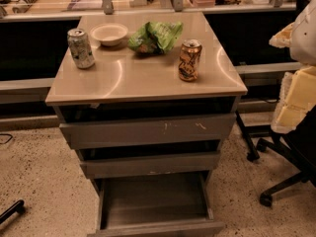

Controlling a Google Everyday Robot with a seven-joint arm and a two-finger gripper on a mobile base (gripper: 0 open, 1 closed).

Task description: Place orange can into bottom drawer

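Note:
The orange can [189, 59] stands upright on the right side of the cabinet top [143, 75]. It is orange-brown with dark swirls and a silver top. The bottom drawer [155, 199] is pulled open below, and its grey inside shows nothing in it. My gripper [295, 83] hangs at the right edge of the view, white and pale yellow. It is well to the right of the can, apart from it, and holds nothing that I can see.
A pale silver-green can [81, 48], a white bowl [109, 33] and a green chip bag [155, 36] stand at the back of the cabinet top. The two upper drawers [148, 131] are pulled out slightly. An office chair base [276, 181] stands on the floor at right.

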